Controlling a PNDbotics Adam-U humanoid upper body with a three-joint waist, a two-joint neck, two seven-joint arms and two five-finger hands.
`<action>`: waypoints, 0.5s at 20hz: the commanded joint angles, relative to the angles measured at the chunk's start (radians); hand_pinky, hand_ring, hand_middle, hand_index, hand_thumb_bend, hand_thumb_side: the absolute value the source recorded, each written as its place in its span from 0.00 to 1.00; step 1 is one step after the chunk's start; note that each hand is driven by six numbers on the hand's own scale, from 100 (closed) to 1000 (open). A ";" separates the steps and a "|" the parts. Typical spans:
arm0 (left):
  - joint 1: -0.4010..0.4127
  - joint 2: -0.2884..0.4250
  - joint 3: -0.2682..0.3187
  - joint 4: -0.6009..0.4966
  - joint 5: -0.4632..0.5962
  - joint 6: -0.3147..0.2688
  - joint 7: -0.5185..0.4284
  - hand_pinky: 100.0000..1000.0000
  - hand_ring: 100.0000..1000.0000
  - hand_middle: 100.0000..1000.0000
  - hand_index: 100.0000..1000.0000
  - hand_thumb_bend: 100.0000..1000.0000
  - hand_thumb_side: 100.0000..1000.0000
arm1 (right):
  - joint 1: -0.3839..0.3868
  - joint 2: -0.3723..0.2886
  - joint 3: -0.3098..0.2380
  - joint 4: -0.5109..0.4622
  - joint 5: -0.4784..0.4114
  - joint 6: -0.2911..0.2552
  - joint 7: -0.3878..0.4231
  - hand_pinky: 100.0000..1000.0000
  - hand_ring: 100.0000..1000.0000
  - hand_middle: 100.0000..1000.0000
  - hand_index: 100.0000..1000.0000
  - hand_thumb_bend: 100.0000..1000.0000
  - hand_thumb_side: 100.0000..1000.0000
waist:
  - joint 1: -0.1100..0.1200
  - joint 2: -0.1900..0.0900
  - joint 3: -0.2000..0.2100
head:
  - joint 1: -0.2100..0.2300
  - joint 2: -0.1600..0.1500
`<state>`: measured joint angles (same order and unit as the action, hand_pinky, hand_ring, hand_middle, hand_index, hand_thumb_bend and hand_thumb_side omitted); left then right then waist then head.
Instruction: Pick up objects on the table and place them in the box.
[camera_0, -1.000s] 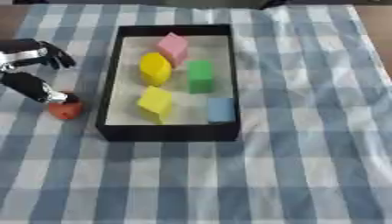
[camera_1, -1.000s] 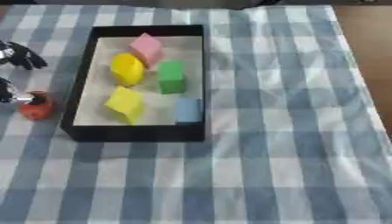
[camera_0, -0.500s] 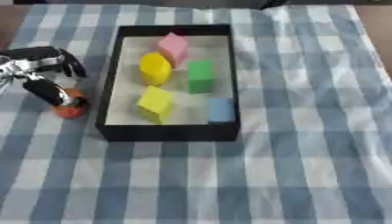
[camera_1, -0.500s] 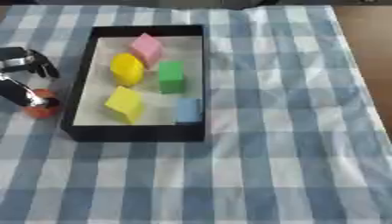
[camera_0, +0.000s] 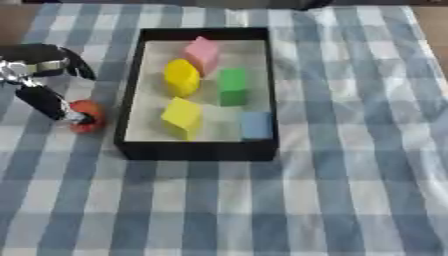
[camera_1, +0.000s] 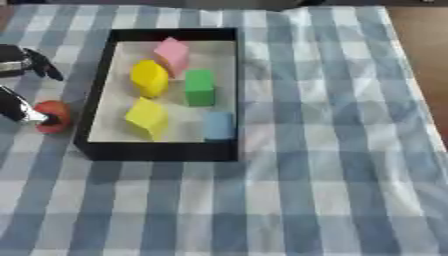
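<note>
Left hand (camera_0: 39, 80): your lower finger touches the red piece (camera_0: 87, 116), not pinching it; the hand is open.
Box (camera_0: 131, 150): just beside, so your carry is short.

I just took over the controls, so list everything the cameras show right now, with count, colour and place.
box: one, black, pale floor, centre-left on the table.
pink block: one, far end of the box.
yellow rounded block: one, left side of the box, behind the other yellow one.
yellow block: one, near-left in the box.
green block: one, middle right of the box.
blue block: one, pale, near-right corner of the box.
red object: one, small, on the cloth left of the box.
tablecloth: one, blue-and-white check.
left hand: black and silver, a finger touching the red object.
</note>
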<state>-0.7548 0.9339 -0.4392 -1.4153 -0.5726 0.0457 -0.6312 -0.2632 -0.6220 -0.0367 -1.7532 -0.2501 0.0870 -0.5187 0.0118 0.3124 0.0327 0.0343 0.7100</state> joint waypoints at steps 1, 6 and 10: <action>-0.006 0.038 -0.005 -0.004 -0.017 0.006 -0.025 0.85 0.78 0.72 0.80 0.50 0.35 | -0.005 -0.024 -0.007 -0.006 0.009 -0.002 0.003 0.78 0.79 0.67 0.82 0.00 0.79 | -0.001 -0.030 -0.001 | 0.005 -0.002; -0.014 0.009 -0.035 0.046 -0.020 -0.016 -0.054 0.82 0.74 0.67 0.73 0.37 0.15 | -0.004 -0.022 -0.008 -0.006 0.010 -0.002 0.003 0.78 0.79 0.67 0.82 0.00 0.79 | -0.004 -0.028 -0.003 | 0.009 0.001; -0.017 0.008 -0.031 0.034 -0.022 -0.035 -0.071 0.79 0.71 0.62 0.63 0.23 0.00 | -0.003 -0.023 -0.008 -0.006 0.010 -0.001 0.003 0.78 0.79 0.67 0.82 0.00 0.79 | -0.004 -0.028 -0.002 | 0.008 0.002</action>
<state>-0.7589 0.9133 -0.4789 -1.3738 -0.5908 0.0160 -0.6956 -0.2620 -0.6213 -0.0365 -1.7531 -0.2469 0.0864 -0.5171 0.0116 0.3124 0.0306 0.0417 0.7101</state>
